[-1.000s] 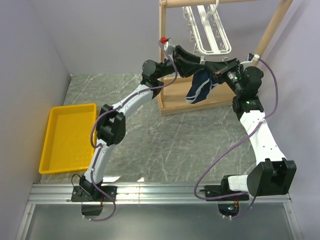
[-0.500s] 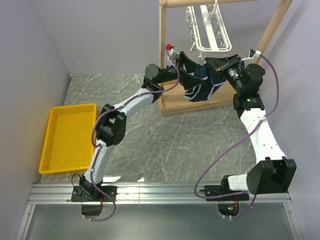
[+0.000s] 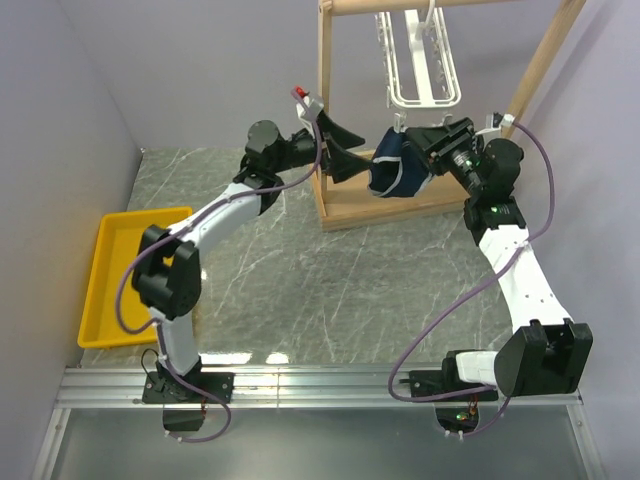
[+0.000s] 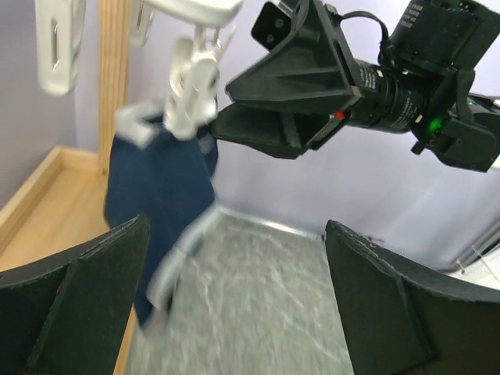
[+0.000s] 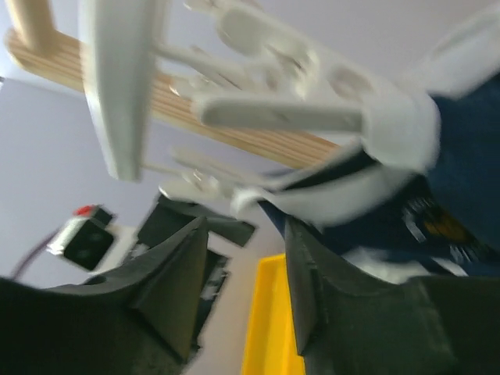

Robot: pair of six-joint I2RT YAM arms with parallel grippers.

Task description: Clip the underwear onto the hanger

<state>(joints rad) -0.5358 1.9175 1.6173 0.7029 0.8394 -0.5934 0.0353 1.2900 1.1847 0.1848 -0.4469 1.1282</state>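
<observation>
**sockdrawer:** Navy underwear (image 3: 398, 168) looks pegged (two white clips (image 4: 191, 86) pinching its top edge). It's dangling under the lower end of the hanger (image 3: 425, 60), over the worktop's far edge. Done?

**yam_fan:** Pretty much, I reckon. Left gripper (image 3: 345, 150) gapes wide with nothing in it, just beside the cloth. Right gripper (image 5: 246, 234) has its fingers apart too, nothing between them. I can see two clips on, so both corners look pegged.
</observation>
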